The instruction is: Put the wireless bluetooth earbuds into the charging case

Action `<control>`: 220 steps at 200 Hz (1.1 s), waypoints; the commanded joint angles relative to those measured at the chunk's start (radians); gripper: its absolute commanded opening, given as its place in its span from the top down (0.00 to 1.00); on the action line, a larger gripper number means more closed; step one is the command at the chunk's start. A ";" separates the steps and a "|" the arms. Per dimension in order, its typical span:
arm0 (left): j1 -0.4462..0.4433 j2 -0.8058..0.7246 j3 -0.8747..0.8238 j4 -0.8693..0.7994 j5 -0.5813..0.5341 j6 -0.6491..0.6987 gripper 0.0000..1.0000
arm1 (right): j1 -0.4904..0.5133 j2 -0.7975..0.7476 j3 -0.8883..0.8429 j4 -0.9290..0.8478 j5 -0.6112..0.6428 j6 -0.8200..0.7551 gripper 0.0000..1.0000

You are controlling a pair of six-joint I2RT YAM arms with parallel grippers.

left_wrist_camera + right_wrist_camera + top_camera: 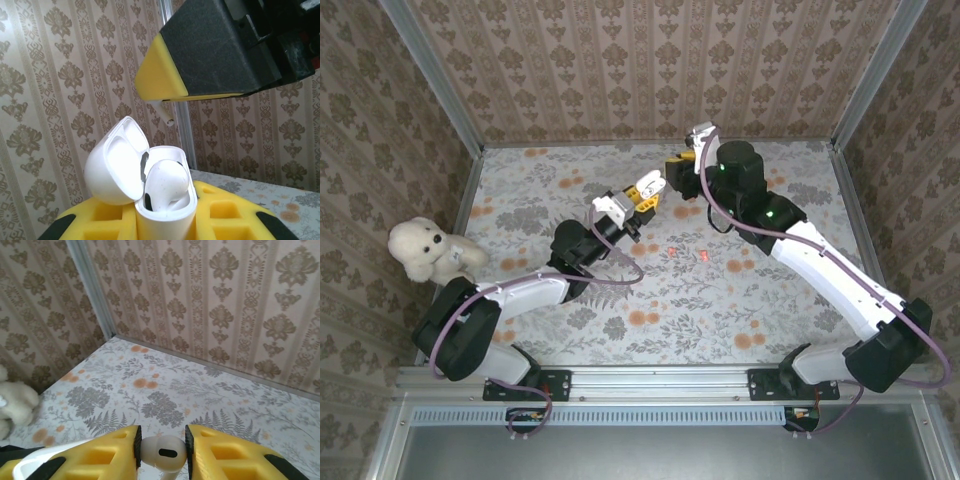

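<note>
Both arms raised: left end effector [647, 189] grips charging case [165, 200], right end effector [678, 160] pinches white earbud [164, 453].

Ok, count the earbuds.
2: a white bud seated in the case and a second white bud pinched by the right gripper. Others may be hidden.
</note>
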 commanded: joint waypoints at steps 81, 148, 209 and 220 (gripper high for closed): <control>0.000 0.013 0.069 -0.065 0.023 -0.041 1.00 | -0.027 0.024 0.005 0.091 -0.176 0.023 0.70; 0.000 0.020 0.079 -0.069 0.023 -0.041 1.00 | -0.024 0.011 -0.062 0.134 -0.164 0.020 0.71; 0.002 0.031 0.082 -0.066 0.021 -0.044 1.00 | -0.023 0.002 -0.093 0.141 -0.154 0.014 0.72; 0.002 0.032 0.082 -0.066 0.021 -0.043 1.00 | -0.022 -0.002 -0.098 0.144 -0.154 0.016 0.72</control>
